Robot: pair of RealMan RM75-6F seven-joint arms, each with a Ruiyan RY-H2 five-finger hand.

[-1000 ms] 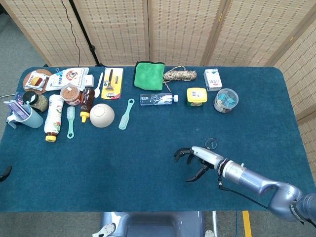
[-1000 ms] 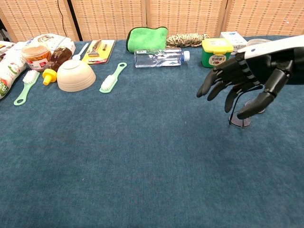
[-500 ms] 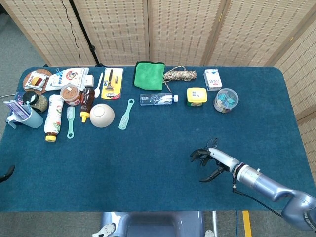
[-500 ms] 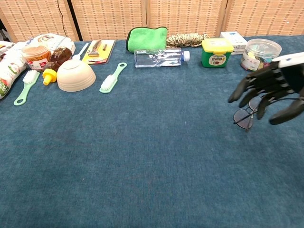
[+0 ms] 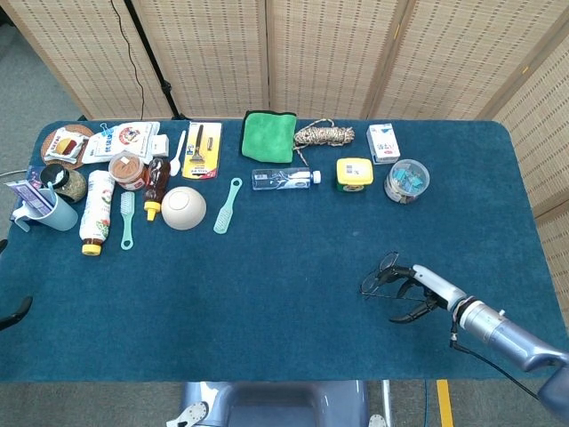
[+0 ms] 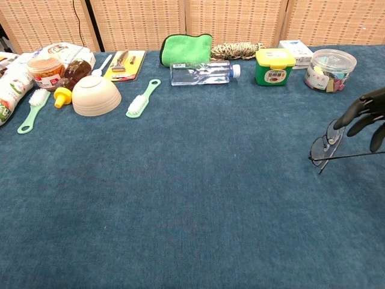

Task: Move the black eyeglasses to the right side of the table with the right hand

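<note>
**Right hand at the black eyeglasses, right half of the table**

Head view first. The black eyeglasses (image 5: 380, 276) sit on the blue table (image 5: 267, 294) toward the right, well forward of the row of stuff along the back edge. The right hand (image 5: 412, 289) is right up against them, fingers spread and curved, thumb hanging lower. From here I honestly can't tell if any finger is actually pinching the frame or just touching it. Only a dark bit of the left hand (image 5: 16, 310) peeks in at the left edge, too little to say how its fingers lie. Back row has a green cloth (image 5: 269, 135), a rope bundle (image 5: 324, 134), a clear water bottle (image 5: 284, 178) lying down, a yellow-lidded jar (image 5: 354, 173) and a tub of clips (image 5: 406, 181).

Chest view: the eyeglasses (image 6: 325, 144) stand tilted, lenses down on the cloth, one temple arm sticking out to the right. The right hand (image 6: 368, 114) is half cut off by the edge; its dark fingers (image 6: 355, 109) are apart and sit just beside the frame's top. Contact isn't clear here either. The beige bowl (image 6: 95, 94) is upside down at the far left, with a mint brush (image 6: 142, 99) next to it.
</note>
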